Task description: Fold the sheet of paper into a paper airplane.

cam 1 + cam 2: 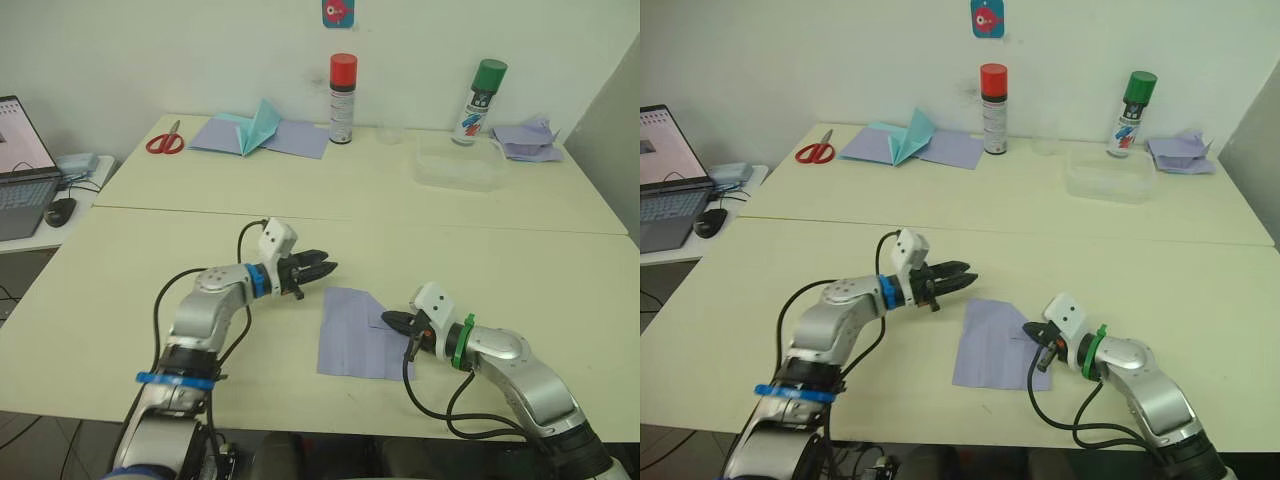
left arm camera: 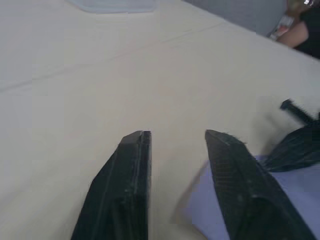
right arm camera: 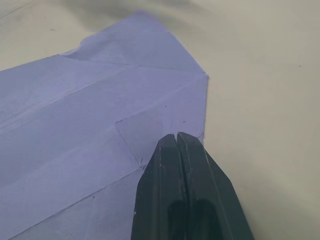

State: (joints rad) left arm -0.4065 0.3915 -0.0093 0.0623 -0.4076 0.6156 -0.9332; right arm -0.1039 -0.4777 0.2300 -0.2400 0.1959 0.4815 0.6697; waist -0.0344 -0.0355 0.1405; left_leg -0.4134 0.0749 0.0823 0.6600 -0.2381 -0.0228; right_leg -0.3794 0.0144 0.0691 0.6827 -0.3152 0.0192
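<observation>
Cream bench carried the lavender sheet of paper flat near its front edge. Left claw, fingers parted, hovered just beside the sheet's far corner; right claw, fingers pressed together, rested on its right edge.

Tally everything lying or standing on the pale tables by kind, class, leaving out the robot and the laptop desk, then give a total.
Spray cans: 2, red-capped and green-capped
Scissors: 1
Clear plastic tub: 1
Teal paper plane: 1
Flat purple sheets at the back: 2
Crumpled purple paper pile: 1
Creased purple sheet of paper by the grippers: 1
Small clear round container: 1
Total: 10
</observation>
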